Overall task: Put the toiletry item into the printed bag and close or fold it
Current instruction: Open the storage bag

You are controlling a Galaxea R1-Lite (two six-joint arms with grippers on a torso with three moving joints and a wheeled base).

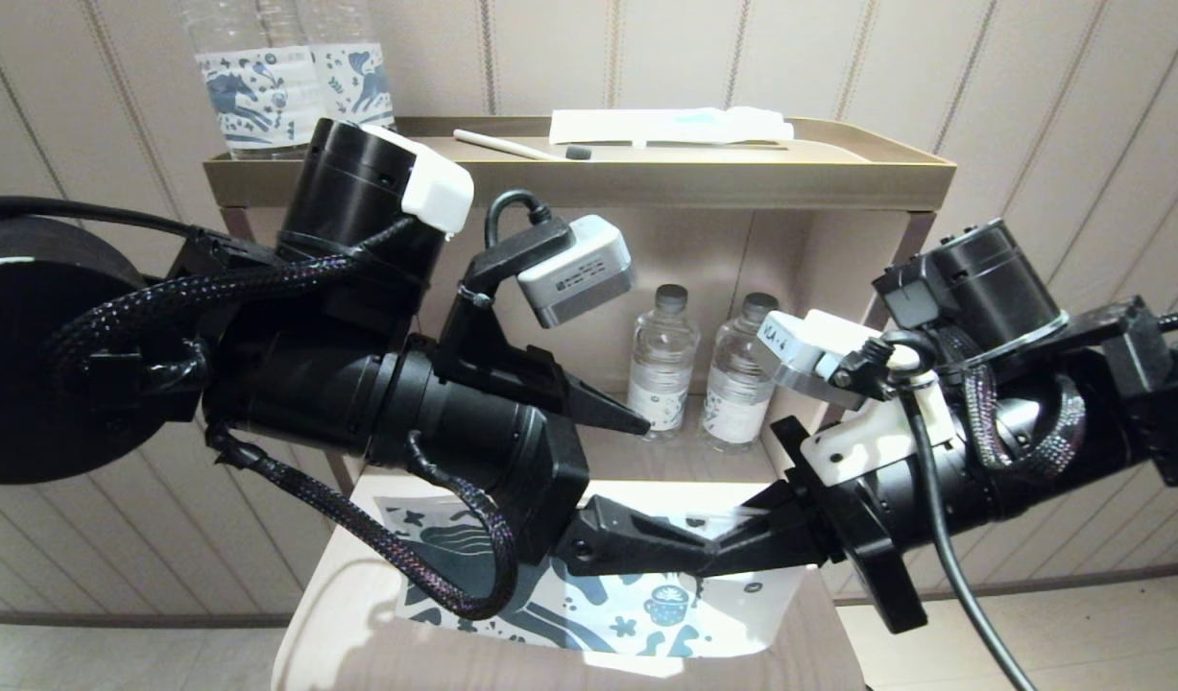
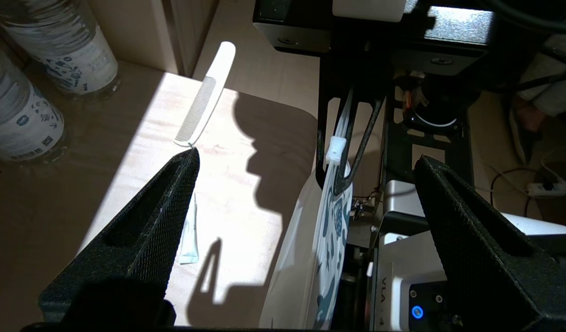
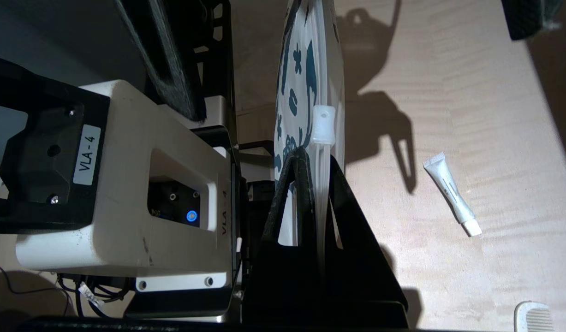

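Above the table [image 1: 320, 614], right gripper [image 3: 317, 157] pinches the printed bag [image 1: 646, 614] at its zipper edge, left gripper [image 2: 306, 184] wide, tube [image 3: 451, 193] not yet bagged.

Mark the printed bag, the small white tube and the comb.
printed bag [image 3: 310, 60]: right wrist view, on its printed face above the slider.
small white tube [image 3: 450, 191]: right wrist view, middle of its body.
comb [image 2: 204, 94]: left wrist view, on its teeth.

Sunlit wooden shelf [image 1: 589, 182], panelled wall [image 1: 1030, 77]
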